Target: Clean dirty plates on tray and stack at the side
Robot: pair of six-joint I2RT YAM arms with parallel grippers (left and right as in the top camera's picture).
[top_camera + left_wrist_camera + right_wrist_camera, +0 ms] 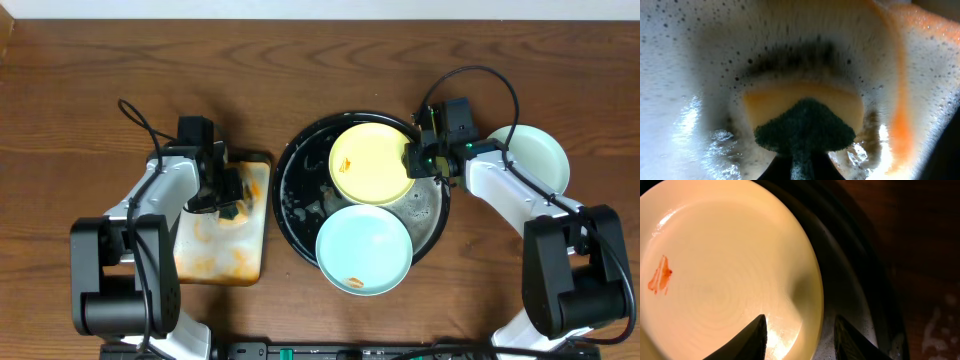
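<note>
Right gripper (800, 319): fingers apart, astride yellow plate (730, 270) rim | Left gripper (230, 196): clamped on sponge (805, 131), against foamy small tray (215, 262), toward left edge | Tray (288, 190): table (60, 120) centre, blue plate (362, 248) on its near rim | Mint plate (535, 155): on wood, toward right edge

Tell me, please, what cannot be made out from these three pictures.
Left end effector: overhead, its fingers are too small and dark; the left wrist view shows only the sponge in blurred foam, so its grip is unclear.
Mint plate: overhead, the right arm covers its left edge.
Yellow plate: the right wrist view cuts it off at left and bottom.
</note>
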